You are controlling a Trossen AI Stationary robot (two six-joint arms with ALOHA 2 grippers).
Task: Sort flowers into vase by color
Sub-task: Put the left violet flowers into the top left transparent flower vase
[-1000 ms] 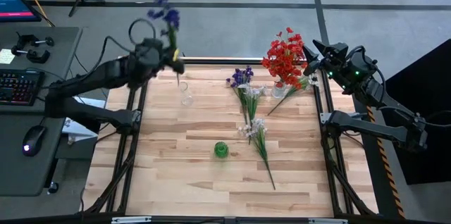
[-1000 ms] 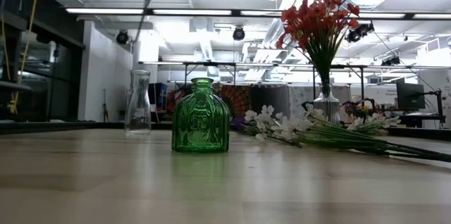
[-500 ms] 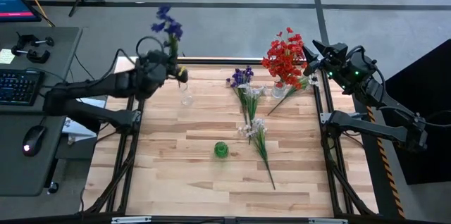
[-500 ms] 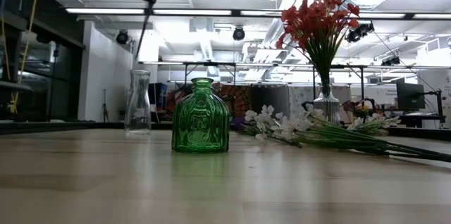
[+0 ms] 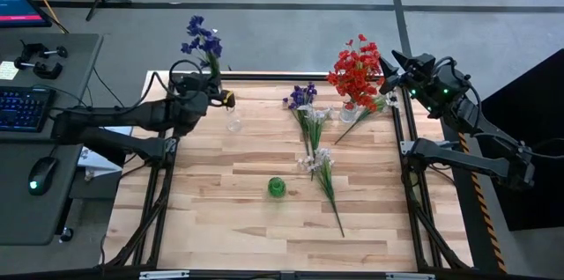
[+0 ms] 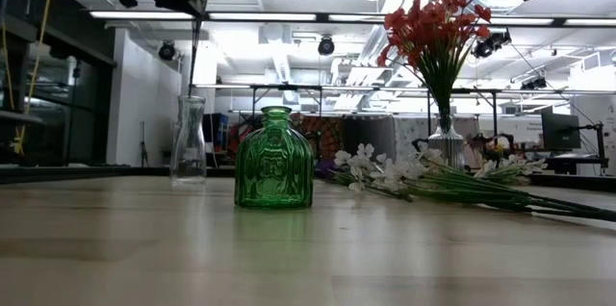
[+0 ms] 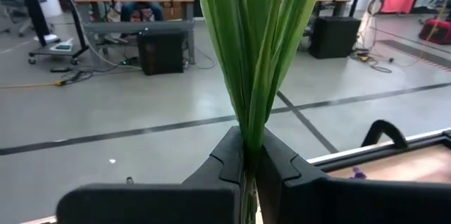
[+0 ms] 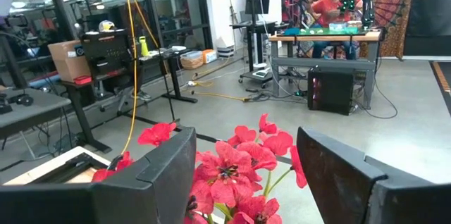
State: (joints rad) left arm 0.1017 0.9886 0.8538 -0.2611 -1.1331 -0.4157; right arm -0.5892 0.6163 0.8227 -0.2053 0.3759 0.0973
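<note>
one purple flower [image 5: 203, 38] is pinched by its green stem in the closed fingers of the left gripper [image 5: 214, 86], stem running upright, blooms above the hand. the clear bottle [image 5: 233, 121] stands on the table just beside and below that grip, so the stem's lower end seems to need lining up over its neck. the right gripper [image 5: 394, 72] hovers partly open by the red flowers [image 5: 355, 70] in their vase.
</note>
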